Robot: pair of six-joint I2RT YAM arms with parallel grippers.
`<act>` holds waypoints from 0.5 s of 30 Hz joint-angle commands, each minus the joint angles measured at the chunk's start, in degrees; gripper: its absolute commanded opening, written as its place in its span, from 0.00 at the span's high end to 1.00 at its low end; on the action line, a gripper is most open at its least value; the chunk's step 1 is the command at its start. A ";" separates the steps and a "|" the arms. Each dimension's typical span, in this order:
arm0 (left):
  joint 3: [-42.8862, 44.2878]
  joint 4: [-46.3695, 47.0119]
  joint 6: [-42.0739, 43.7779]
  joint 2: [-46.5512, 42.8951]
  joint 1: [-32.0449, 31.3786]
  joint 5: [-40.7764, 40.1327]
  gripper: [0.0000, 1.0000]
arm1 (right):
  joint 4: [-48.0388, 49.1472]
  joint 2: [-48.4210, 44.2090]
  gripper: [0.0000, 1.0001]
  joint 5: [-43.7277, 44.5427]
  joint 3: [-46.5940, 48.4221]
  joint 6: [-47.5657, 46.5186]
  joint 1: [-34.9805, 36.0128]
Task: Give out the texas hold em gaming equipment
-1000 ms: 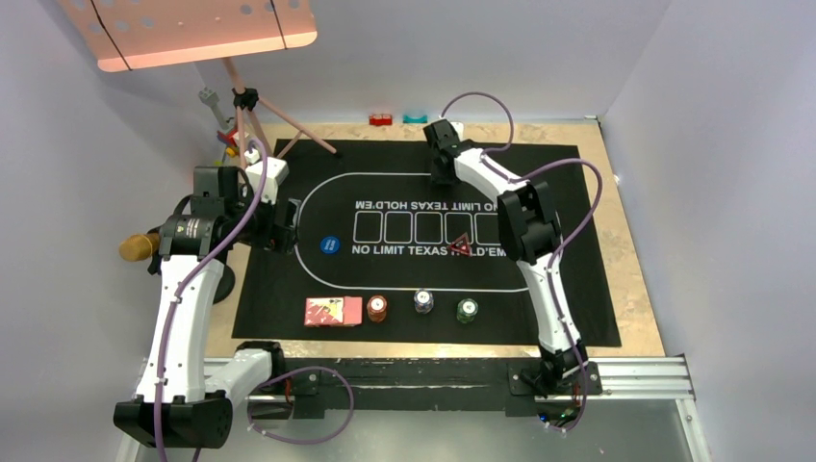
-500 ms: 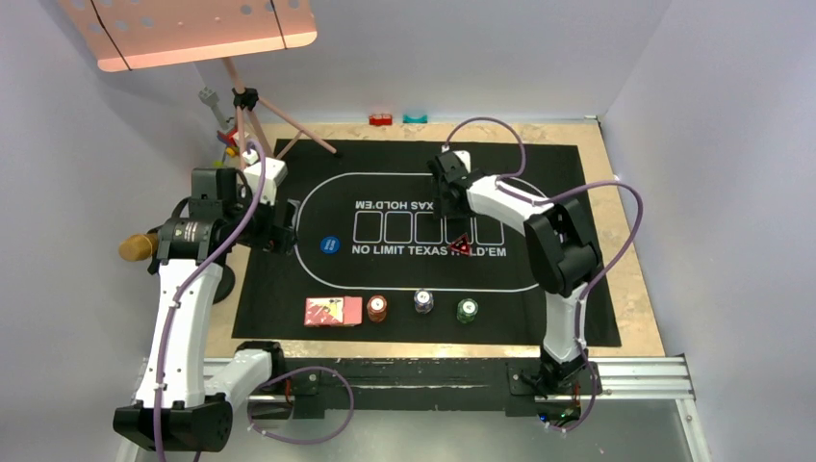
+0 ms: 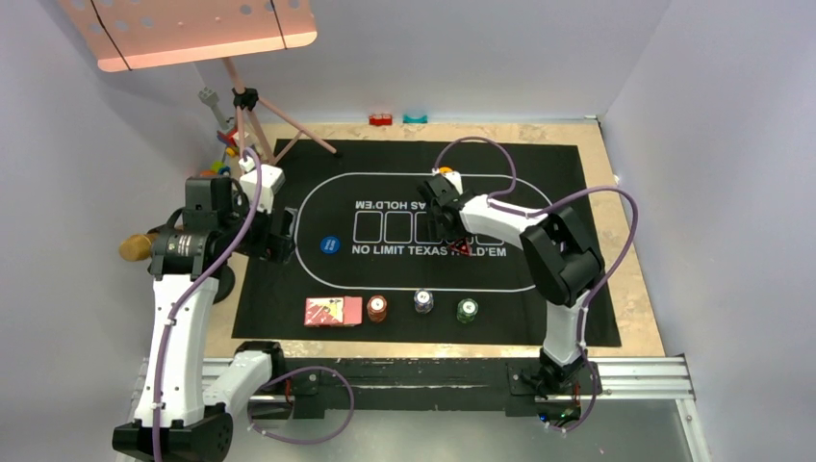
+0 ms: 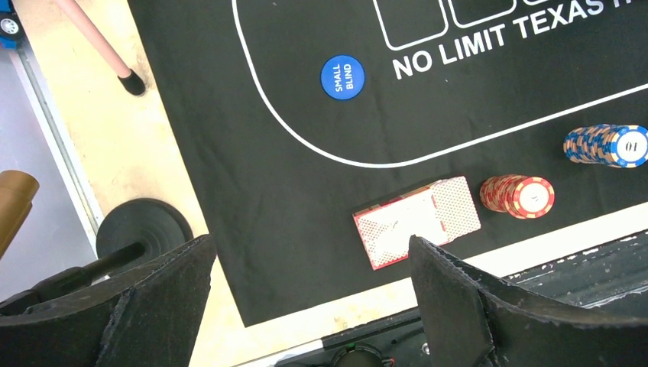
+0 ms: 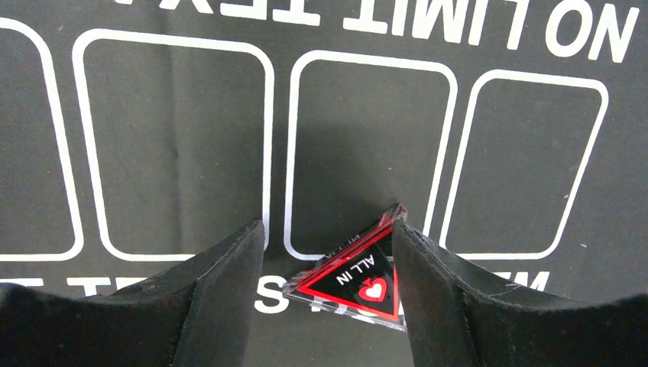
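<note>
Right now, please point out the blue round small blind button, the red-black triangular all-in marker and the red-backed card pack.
Blue round small blind button (image 4: 342, 77), left wrist view, centre.
Red-black triangular all-in marker (image 5: 359, 281), right wrist view, face.
Red-backed card pack (image 4: 416, 222), left wrist view, top.

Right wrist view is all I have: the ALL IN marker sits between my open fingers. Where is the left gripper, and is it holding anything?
Observer: The left gripper is open and empty, hovering above the left side of the mat.
Operator: Where is the card deck?
Observer: The red-backed card deck lies flat on the mat, close to its near edge.
Operator: And the chips?
Observer: In a row to the right of the deck: a red-orange stack, a blue stack, then a green stack.
</note>
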 commanded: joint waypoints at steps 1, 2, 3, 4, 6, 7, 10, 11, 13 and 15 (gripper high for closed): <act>2.45 -0.51 1.25 -0.76 0.08 -0.12 0.00 | -0.55 -3.00 0.37 1.90 -3.95 3.27 -0.13; 2.58 -0.52 1.37 -0.77 0.08 -0.13 0.00 | -1.10 -3.57 0.38 2.08 -4.63 3.88 -0.13; 2.62 -0.52 1.41 -0.69 0.06 -0.08 0.00 | -1.62 -3.97 0.39 2.40 -5.32 4.63 -0.16; 2.69 -0.59 1.43 -0.61 0.05 0.01 0.00 | -2.40 -4.28 0.41 2.72 -5.90 5.63 -0.17; 3.02 -0.82 1.55 -0.36 0.08 0.20 0.00 | -3.67 -5.09 0.44 3.01 -7.54 7.34 -0.12; 3.08 -0.90 1.63 -0.40 0.09 0.22 0.00 | -4.33 -5.66 0.47 3.33 -8.50 8.48 -0.13; 3.35 -1.15 2.18 -0.38 0.04 0.17 0.00 | -5.11 -8.30 0.49 3.48 -12.93 11.51 -0.13; 3.35 -1.15 2.33 -0.39 0.09 0.14 0.00 | -5.12 -9.25 0.49 3.48 -14.34 12.47 -0.16; 3.36 -1.23 2.60 -0.37 0.08 0.02 0.00 | -5.86 -10.63 0.49 3.44 -16.50 14.32 -0.14; 3.27 -1.28 2.80 -0.21 0.03 0.02 0.00 | -7.81 -11.64 0.49 4.81 -17.57 16.47 -0.13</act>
